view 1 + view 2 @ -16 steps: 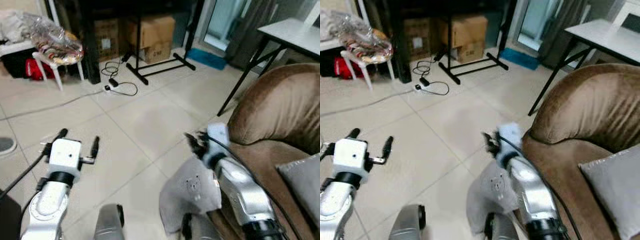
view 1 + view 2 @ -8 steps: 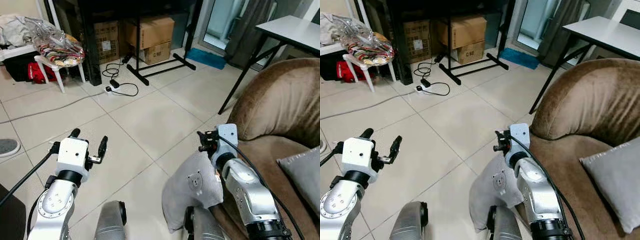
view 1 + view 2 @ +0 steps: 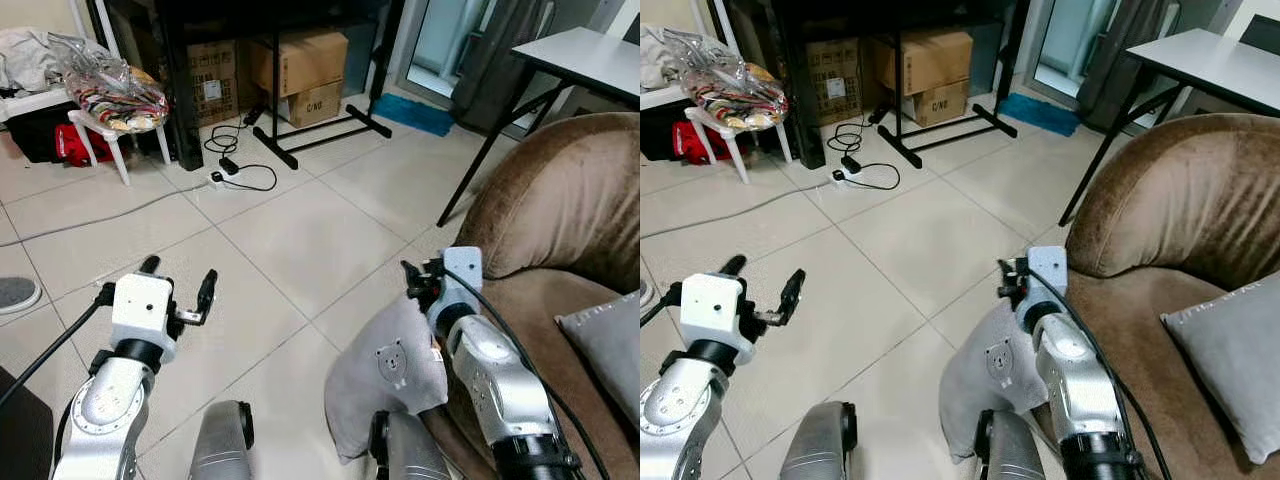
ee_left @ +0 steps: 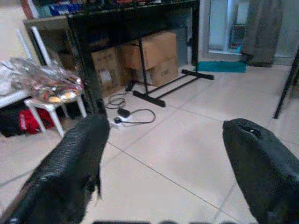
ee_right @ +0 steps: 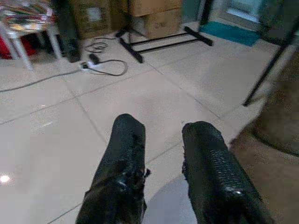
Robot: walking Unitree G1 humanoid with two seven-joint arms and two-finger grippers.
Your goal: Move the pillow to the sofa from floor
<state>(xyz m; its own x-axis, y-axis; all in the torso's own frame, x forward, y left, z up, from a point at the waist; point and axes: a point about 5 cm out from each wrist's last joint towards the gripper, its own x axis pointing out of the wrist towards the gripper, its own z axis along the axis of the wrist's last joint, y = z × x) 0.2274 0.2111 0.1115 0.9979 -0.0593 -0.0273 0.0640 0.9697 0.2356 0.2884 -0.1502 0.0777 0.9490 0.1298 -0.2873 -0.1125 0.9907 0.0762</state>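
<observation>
A grey pillow [image 3: 385,380] with a small bear face stands on the tiled floor, leaning against the front of the brown sofa [image 3: 560,210]. My right gripper [image 3: 413,281] hovers just above the pillow's top corner, open by a narrow gap, with nothing between its fingers [image 5: 126,158]. A pale patch of the pillow [image 5: 161,203] shows below that gap in the right wrist view. My left gripper [image 3: 180,280] is held wide open over bare tiles to the left, well away from the pillow, its fingers [image 4: 79,154] spread apart.
A second grey pillow [image 3: 610,350] lies on the sofa seat. A table [image 3: 590,60] with black legs stands behind the sofa. Cardboard boxes [image 3: 305,65], a black stand [image 3: 320,135], a power strip with cables [image 3: 230,165] and a white stool [image 3: 110,110] line the far side.
The blurred view has steadied and shifted a little. My right gripper has edged closer over the pillow's top corner. The left gripper has stayed open in about the same place.
</observation>
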